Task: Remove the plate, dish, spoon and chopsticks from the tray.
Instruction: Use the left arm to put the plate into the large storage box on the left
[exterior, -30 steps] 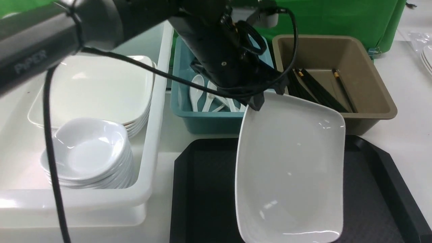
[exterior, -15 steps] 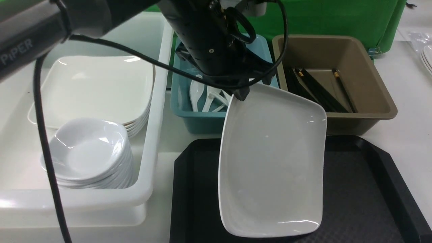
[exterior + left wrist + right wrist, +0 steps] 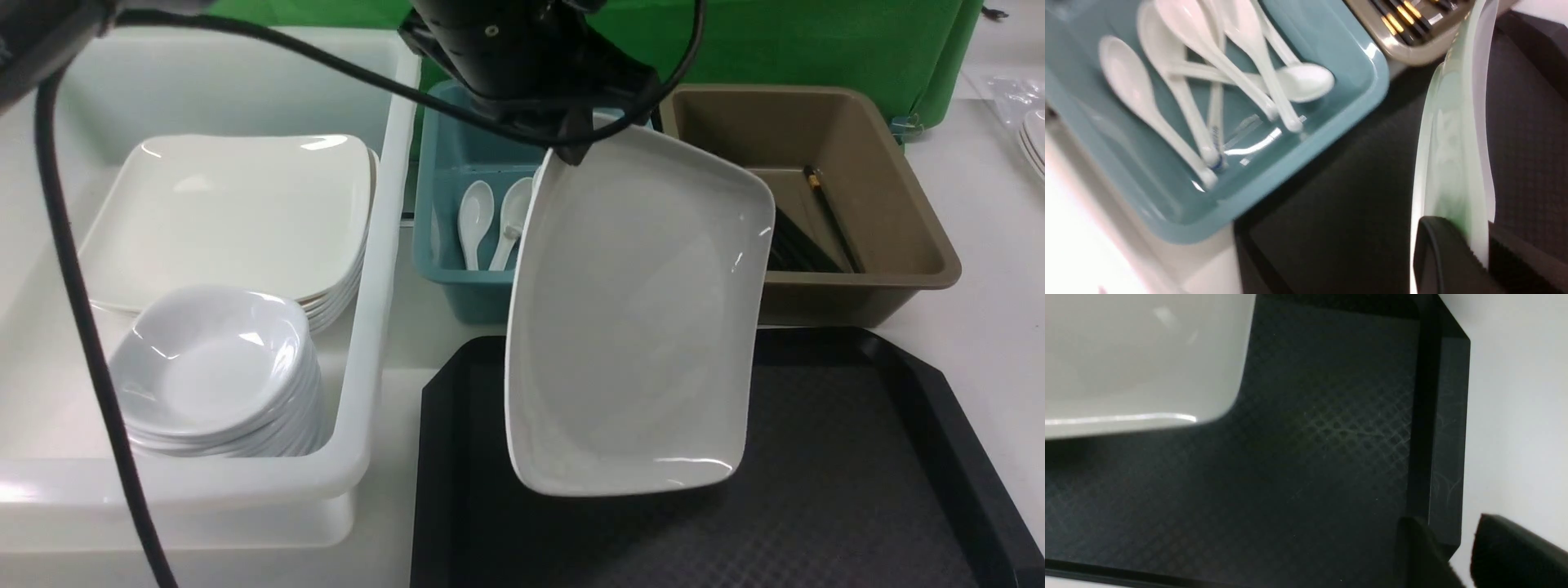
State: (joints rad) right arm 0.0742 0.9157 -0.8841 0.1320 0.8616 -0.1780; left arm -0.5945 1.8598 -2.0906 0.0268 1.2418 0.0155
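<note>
My left gripper point(image 3: 571, 143) is shut on the far rim of the large white plate point(image 3: 637, 327). The plate hangs steeply tilted in the air above the black tray point(image 3: 857, 490), clear of its surface. In the left wrist view the plate point(image 3: 1453, 143) shows edge-on between my fingers, with the gripper point(image 3: 1478, 241) clamped on its rim. My right gripper point(image 3: 1449, 531) is open and empty over a corner of the tray point(image 3: 1310, 437); it is out of the front view. White spoons point(image 3: 478, 220) lie in the teal tub. Black chopsticks point(image 3: 829, 216) lie in the brown tub.
A white tub point(image 3: 359, 343) at the left holds a stack of large plates point(image 3: 237, 212) and a stack of small dishes point(image 3: 212, 367). The teal tub point(image 3: 445, 278) and the brown tub point(image 3: 906, 212) stand behind the tray. A green cloth hangs at the back.
My left arm has raised the plate and carried it up and to the left, away from the tray surface. The spoons in the teal tub are still in view.
</note>
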